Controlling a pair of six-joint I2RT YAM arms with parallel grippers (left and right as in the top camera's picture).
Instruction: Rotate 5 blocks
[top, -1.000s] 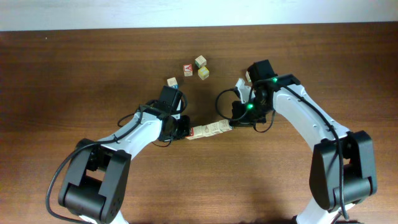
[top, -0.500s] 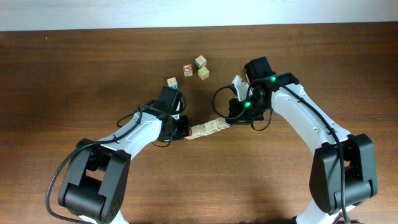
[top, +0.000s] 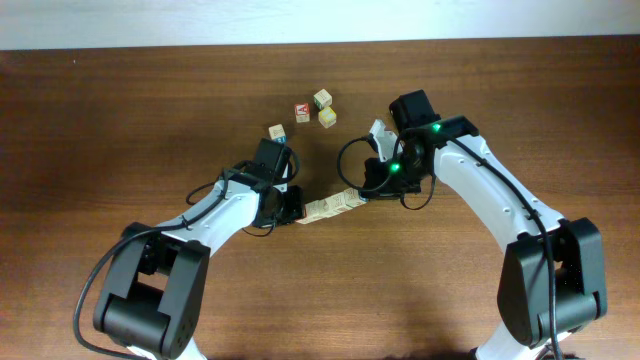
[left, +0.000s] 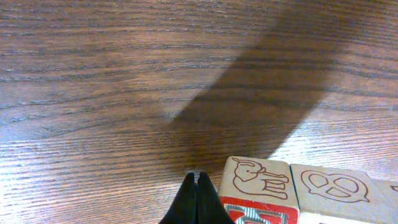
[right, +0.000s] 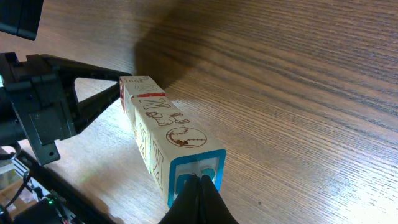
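Since 1 second ago the right tool (top: 362, 195) has shifted left and toward the far edge of the worktop (top: 120, 120). The right end of the row of blocks (top: 330, 206) has swung with it, so the line now slants more steeply, while its left end has barely moved. The row lies near the middle of the worktop, well away from the far edge, with 1 tool at each end. The left tool (top: 296, 213) has its jaws pressed together and holds nothing, its tips right at the red-framed end block (left: 258, 211). The right tool is likewise closed and empty, its tips touching the blue-framed end face (right: 196, 169). 4 loose cubes (top: 302, 111) sit toward the far edge, well apart from the row. Bare wood lies open all along the near side of the row.
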